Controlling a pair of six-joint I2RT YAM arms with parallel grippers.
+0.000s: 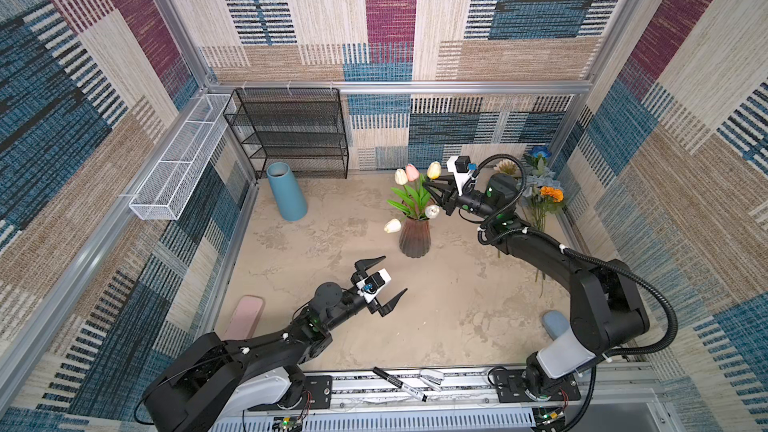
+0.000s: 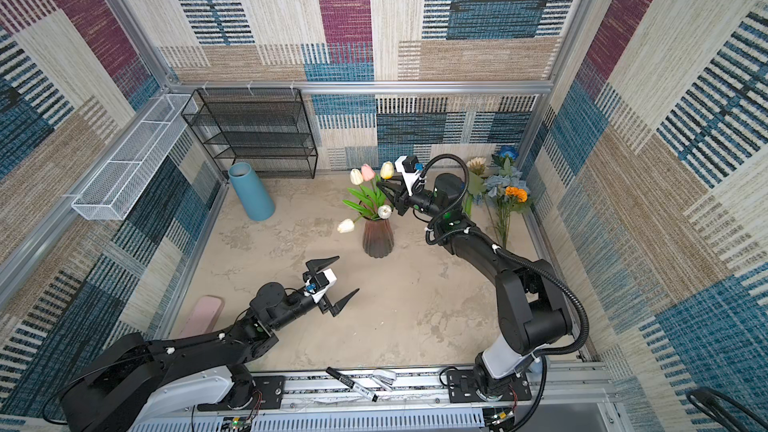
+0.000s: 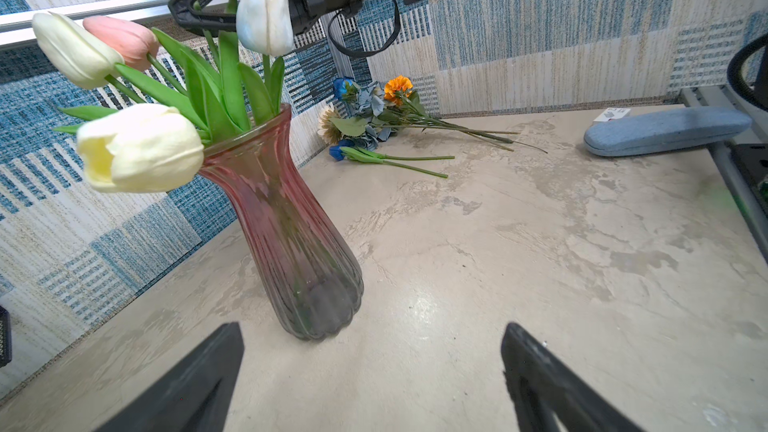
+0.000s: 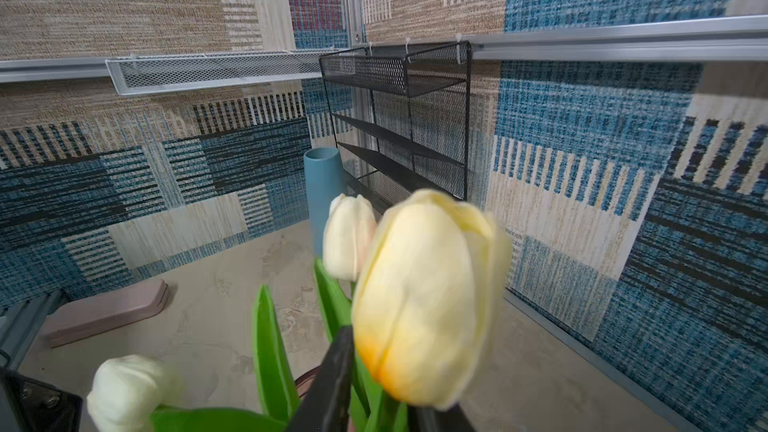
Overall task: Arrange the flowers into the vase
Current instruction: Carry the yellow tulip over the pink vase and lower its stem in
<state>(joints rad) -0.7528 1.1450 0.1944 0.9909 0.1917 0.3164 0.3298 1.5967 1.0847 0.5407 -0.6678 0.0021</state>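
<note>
The right hand (image 1: pixel 428 187) is opening around the stem of the yellow tulip (image 1: pixel 434 169), just under its bloom and above the ribbed pink glass vase (image 1: pixel 414 238), which holds a pink tulip (image 1: pixel 411 172) and white tulips (image 1: pixel 401 176). The left hand (image 1: pixel 395 274) hangs wide and empty over the bench (image 1: pixel 436 305) near the vase. The other flowers (image 1: pixel 540 197) lie in the bench's far right corner.

You've got the vase (image 1: pixel 414 238) standing on the counter (image 1: pixel 436 317), tulips (image 1: pixel 409 195) in it; loose flowers (image 1: pixel 542 197) lie right of it, back corner; rack (image 1: pixel 291 135) stands back left.
</note>
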